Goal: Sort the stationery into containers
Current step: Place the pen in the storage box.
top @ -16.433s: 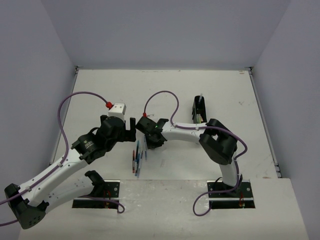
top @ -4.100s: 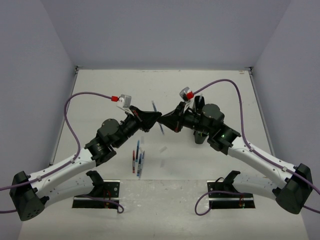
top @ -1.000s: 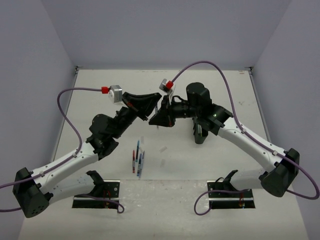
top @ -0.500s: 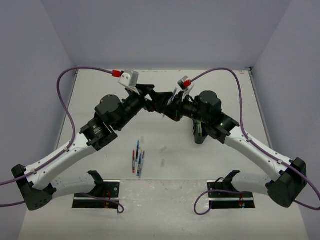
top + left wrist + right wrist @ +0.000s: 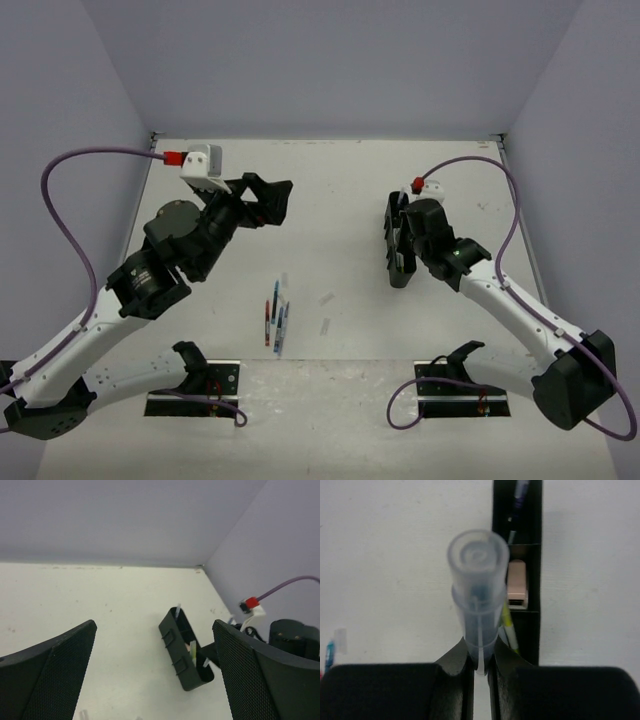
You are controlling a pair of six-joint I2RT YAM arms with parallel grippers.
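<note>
Left gripper [image 5: 268, 200] is raised over the left half of the tabletop [image 5: 200, 330]. Its jaws are wide apart and nothing is seen between the fingers [image 5: 52, 680] in the left wrist view.

Right gripper [image 5: 480, 664] is positioned over the organiser tray [image 5: 398, 276], with its jaws clamped on a clear pen [image 5: 478, 592]. The pen is seen end-on from the wrist camera, with a bluish core inside the barrel. It is lined up over the tray's wall beside the middle compartment. Whether it touches the tray cannot be told.

The tray is laid on the right half of the tabletop, long axis running from near edge to far edge, roughly midway between them. Contents as seen from the right wrist:
- A pinkish-white eraser [image 5: 517, 583] is in the middle compartment.
- A yellow-green pen [image 5: 510, 630] is in the compartment next to it, nearer the camera.
- A thin pen [image 5: 519, 492] is in the far compartment.

Loose pens [image 5: 276, 318] are bunched left of centre, toward the near edge, well apart from the tray. Two pale bits [image 5: 325, 298] are lying between that bunch and the tray.
</note>
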